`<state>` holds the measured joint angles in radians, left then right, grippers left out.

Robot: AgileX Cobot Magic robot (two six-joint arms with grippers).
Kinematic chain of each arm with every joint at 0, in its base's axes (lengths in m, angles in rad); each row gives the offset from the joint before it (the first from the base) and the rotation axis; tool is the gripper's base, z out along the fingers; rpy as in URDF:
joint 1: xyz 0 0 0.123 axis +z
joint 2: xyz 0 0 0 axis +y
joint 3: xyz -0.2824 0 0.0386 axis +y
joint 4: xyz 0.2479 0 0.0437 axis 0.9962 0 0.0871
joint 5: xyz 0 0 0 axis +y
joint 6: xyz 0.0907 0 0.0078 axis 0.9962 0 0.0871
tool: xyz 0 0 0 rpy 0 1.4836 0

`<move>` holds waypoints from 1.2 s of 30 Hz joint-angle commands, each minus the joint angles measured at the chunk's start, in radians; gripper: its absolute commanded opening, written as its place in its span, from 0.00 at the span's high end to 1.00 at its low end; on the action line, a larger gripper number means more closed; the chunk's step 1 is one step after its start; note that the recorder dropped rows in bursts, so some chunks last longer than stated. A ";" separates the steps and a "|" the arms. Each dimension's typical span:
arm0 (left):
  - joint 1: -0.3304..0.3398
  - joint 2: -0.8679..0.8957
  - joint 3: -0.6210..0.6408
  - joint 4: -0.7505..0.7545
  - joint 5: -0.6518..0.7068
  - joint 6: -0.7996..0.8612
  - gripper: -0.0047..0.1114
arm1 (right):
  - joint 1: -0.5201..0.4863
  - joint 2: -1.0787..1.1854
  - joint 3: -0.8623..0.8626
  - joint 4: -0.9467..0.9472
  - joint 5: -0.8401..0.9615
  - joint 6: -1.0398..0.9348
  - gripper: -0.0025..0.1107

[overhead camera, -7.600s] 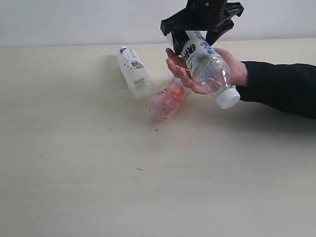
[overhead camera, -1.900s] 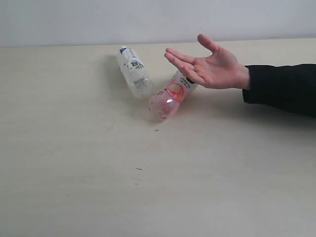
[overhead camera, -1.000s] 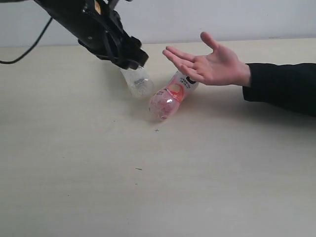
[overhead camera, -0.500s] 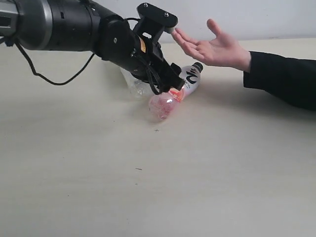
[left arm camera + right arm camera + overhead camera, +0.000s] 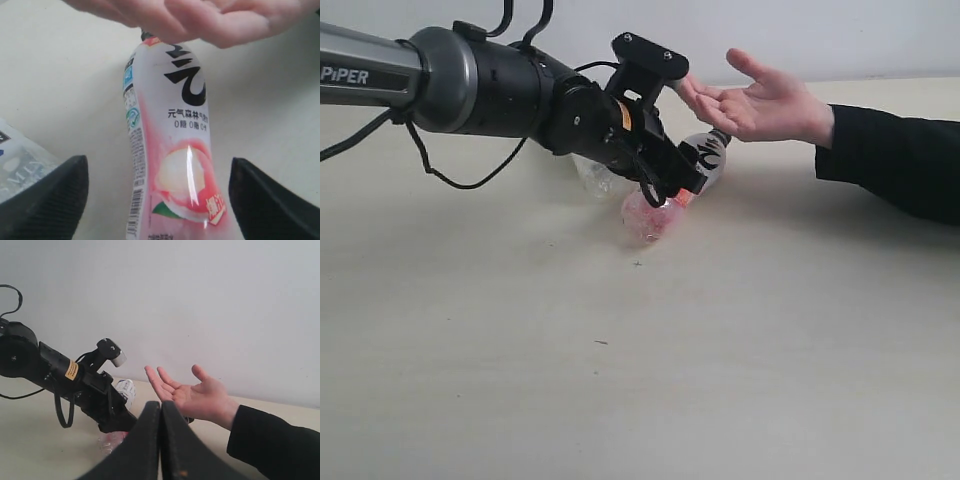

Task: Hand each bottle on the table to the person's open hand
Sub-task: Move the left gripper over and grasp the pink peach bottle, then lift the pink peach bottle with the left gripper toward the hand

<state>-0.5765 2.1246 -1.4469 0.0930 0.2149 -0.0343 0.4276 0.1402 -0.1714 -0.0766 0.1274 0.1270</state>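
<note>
The table (image 5: 620, 380) is a broad, flat, pale cream surface with a faint wood grain and a few dark specks. On it, the pink bottle (image 5: 648, 213) lies on its side. It is smooth clear plastic with a rounded base and a glossy sleeve that runs from peach pink to white, printed with a peach and bold black characters. Its long axis runs diagonally: the base is nearest, and the neck points away to the right, under the fingers of the person's open hand (image 5: 760, 100).

The left end effector (image 5: 682, 125) is matte black and blocky. Its fingers are spread apart on either side of the pink bottle (image 5: 172, 150), with table showing between each finger and the bottle. Just behind the arm lies a crinkled clear bottle (image 5: 595, 178), mostly hidden. The bare hand is held palm up above the table, with a black sleeve at the wrist.

The right end effector (image 5: 160, 440) is closed, its fingers pressed together with nothing between them.
</note>
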 commanded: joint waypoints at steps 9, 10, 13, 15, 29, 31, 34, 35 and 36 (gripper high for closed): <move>-0.021 0.103 -0.091 -0.005 0.049 -0.015 0.32 | -0.003 -0.005 0.005 -0.002 0.000 0.000 0.98; -0.024 0.111 -0.094 -0.005 0.051 -0.015 0.32 | -0.003 -0.005 0.005 -0.002 0.000 0.000 0.98; -0.024 0.122 -0.103 -0.005 0.074 -0.015 0.32 | -0.003 -0.005 0.005 -0.002 0.000 0.000 0.98; -0.024 0.127 -0.107 -0.005 0.088 -0.015 0.32 | -0.003 -0.005 0.005 -0.002 0.000 0.000 0.98; -0.024 0.111 -0.111 -0.005 0.135 -0.033 0.81 | -0.003 -0.005 0.005 -0.002 0.000 0.000 0.98; -0.024 0.098 -0.111 -0.005 0.151 -0.033 0.95 | -0.003 -0.005 0.005 -0.002 0.000 0.000 0.98; -0.026 0.067 -0.111 -0.005 0.180 -0.046 0.96 | -0.003 -0.005 0.005 -0.002 0.000 0.000 0.98; -0.030 0.055 -0.111 -0.005 0.198 -0.047 0.96 | -0.003 -0.005 0.005 -0.002 0.000 0.000 0.98; -0.030 0.041 -0.111 -0.005 0.216 -0.047 0.96 | -0.003 -0.005 0.005 -0.002 0.000 0.000 0.98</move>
<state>-0.5986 2.2125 -1.5545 0.0930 0.3954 -0.0646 0.4276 0.1402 -0.1714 -0.0766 0.1274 0.1270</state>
